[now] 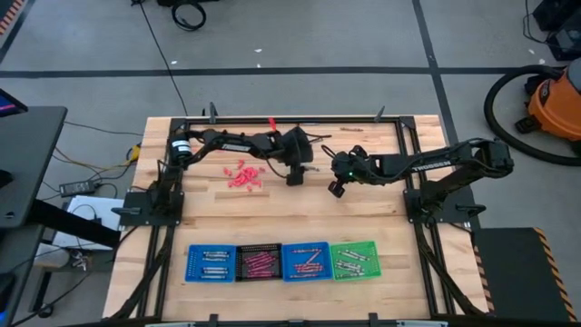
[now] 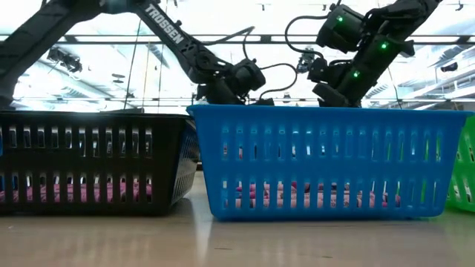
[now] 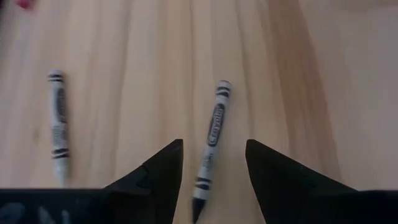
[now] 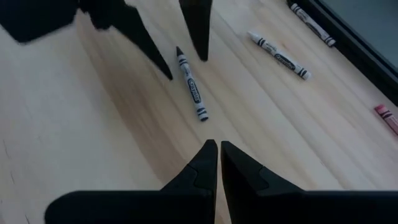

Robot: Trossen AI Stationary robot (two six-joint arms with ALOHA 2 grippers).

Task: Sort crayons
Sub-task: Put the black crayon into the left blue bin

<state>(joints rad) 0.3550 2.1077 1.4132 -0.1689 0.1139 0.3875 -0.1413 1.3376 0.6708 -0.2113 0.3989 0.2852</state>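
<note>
On the left of the wooden tabletop [image 1: 209, 213] lies a loose heap of short, thick pink-red pieces, close beside the left arm's reach. Just right of the heap, the left end effector [image 1: 295, 175] hangs low over the boards, its two fingers apart and straddling a single white crayon [image 3: 210, 144]; in the left wrist view the stick lies between the fingertips [image 3: 163, 163] at a slight tilt, its tip pointing back toward the wrist. That straddle looks like the set-up for a pinch across the crayon's width, and the gap appears several times wider than the stick. A second white crayon [image 3: 58, 122] lies apart from it on the bare wood, untouched

Further right, the right end effector [image 1: 337, 187] waits near the middle of the tabletop, fingers pressed together and empty, and its camera looks at the same crayon between the left arm's fingers; it seems held back so the two arms do not crowd each other

Along the near edge stand four trays in a row: a blue tray [image 1: 211, 264], a black tray [image 1: 259, 263], a second blue tray [image 1: 305, 261] and a green tray [image 1: 354, 259], each already holding some crayons, grouped by colour as far as I can tell
</note>
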